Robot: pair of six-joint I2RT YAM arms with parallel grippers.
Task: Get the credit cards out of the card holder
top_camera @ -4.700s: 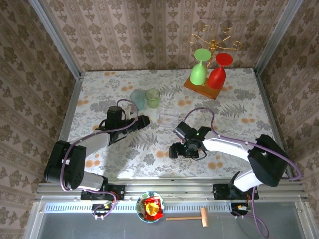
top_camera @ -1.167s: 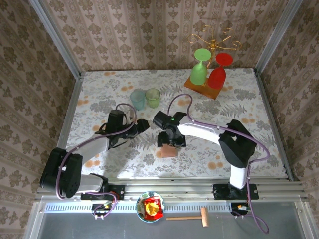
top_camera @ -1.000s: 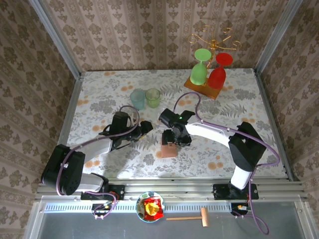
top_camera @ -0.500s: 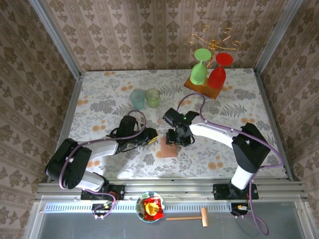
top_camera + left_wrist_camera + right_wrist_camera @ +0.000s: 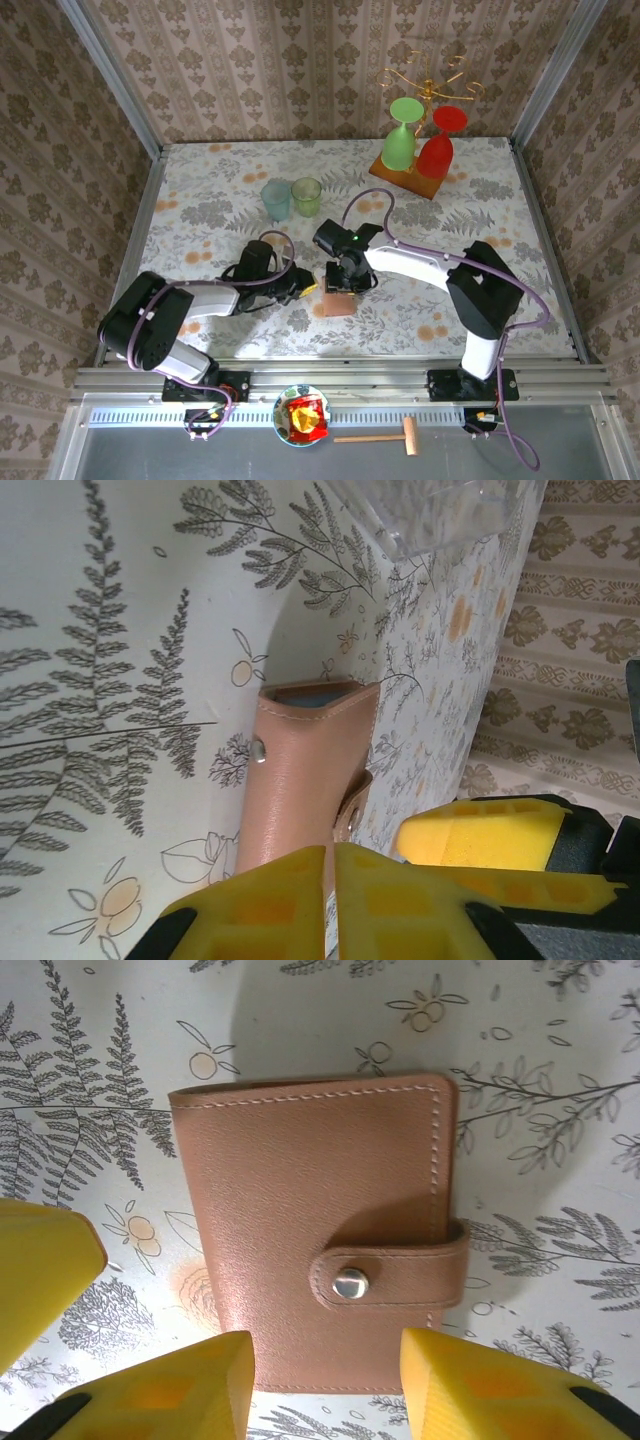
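The holder [image 5: 310, 1200] lies flat on the table [image 5: 560, 1080], near the front middle, between the two grippers. It is closed: the strap [image 5: 400, 1270] goes over its edge and the snap [image 5: 349, 1282] is fastened. The cards are inside, so I cannot see them. From the left wrist, only a thin line of blue lining shows at the far end of the holder.

The left gripper [image 5: 330, 865] is low on the table at the left side of the holder. Its yellow pads [image 5: 260, 900] are pressed together with nothing between them. From the left wrist the holder seems to reach the pads, but the right wrist view shows a strip of bare table between that finger and the leather. So I judge it is just beside the holder and does not grasp it.

The right gripper [image 5: 325, 1380] hangs over the far half of the holder. Its two fingers [image 5: 180, 1380] stand apart, one on each side of the far edge, and hold nothing.

I think the step in hand is the first one: to fix the holder and open it. No card is out yet. The next move probably calls for one gripper to press or pinch the body of the holder, so that it does not slide on the smooth cloth. The other must catch the free end of the strap and pull it off the snap. The strap is small and lies flat on the leather, so a fingertip must come under its edge, and this may slip. Only when the holder is folded open can a card be pinched and drawn from its pocket.
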